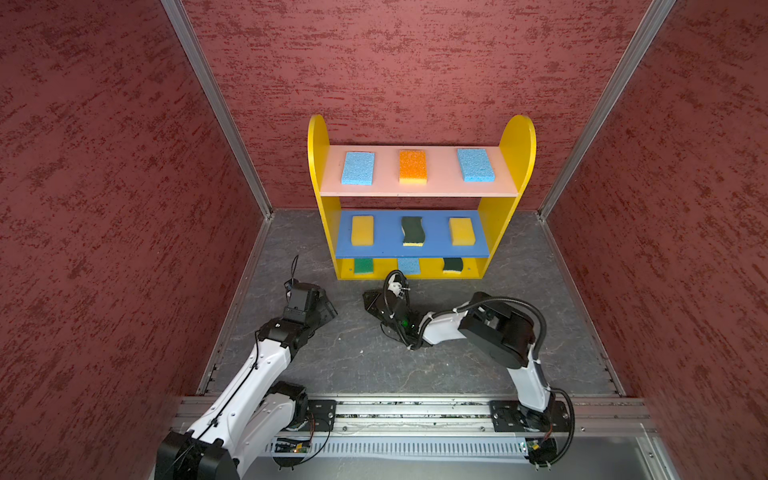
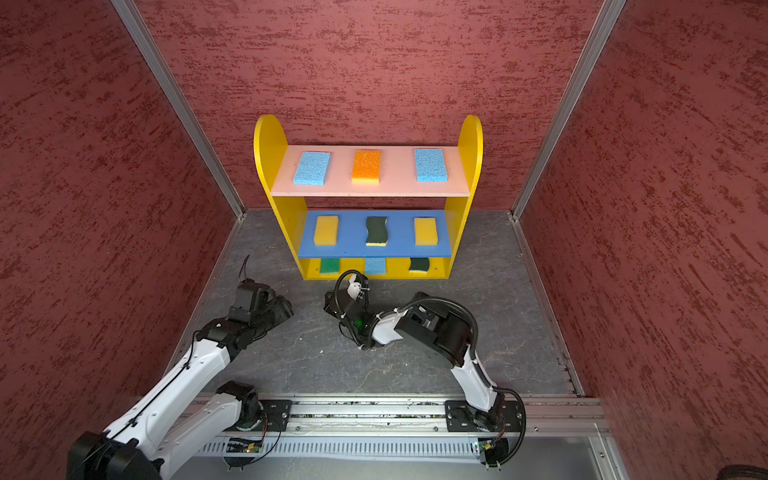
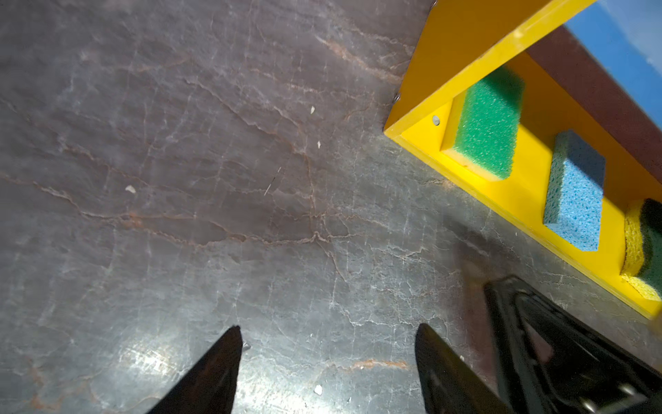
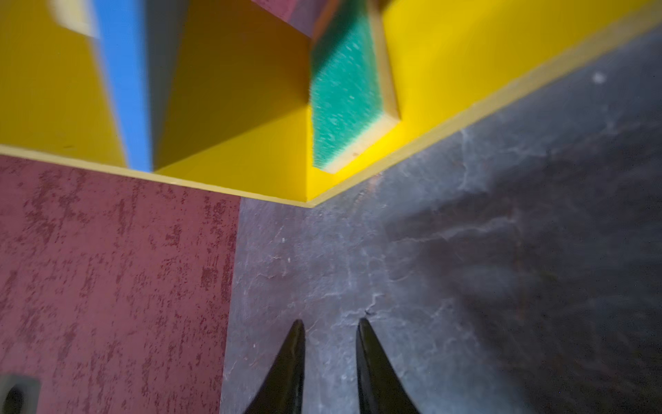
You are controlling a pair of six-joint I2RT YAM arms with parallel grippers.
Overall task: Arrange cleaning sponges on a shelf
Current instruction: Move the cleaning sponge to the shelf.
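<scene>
**Shelf:** small three-tier shelf with yellow round-topped side panels (image 1: 318,166). It stands on your dark grey marbled surface (image 1: 353,357), towards the back.

**Pink top board** (image 1: 386,183): you have a light blue foam sponge (image 1: 358,167) at the left-arm end, an orange-topped sponge (image 1: 413,166) in the middle and a second light blue sponge (image 1: 476,165) at the right-arm end.

**Blue middle board** (image 1: 388,237): in the same order, a yellow foam sponge (image 1: 362,230), a dark green wavy-edged sponge (image 1: 412,231) and a second yellow sponge (image 1: 462,231).

**Yellow bottom board** (image 1: 388,270): a bright green rectangular sponge (image 1: 363,266), a third light blue sponge (image 1: 409,266) and a second dark green wavy sponge (image 1: 453,265). In both top views the blue board partly hides all three.

All nine lie flat, none touching another.

**Left claw** (image 3: 327,329): your jaws stand apart with nothing between them, over bare surface near the shelf's bottom corner.

**Right claw** (image 4: 331,322): your jaws stand narrowly apart and empty, low over the surface just before the bottom board.
</scene>
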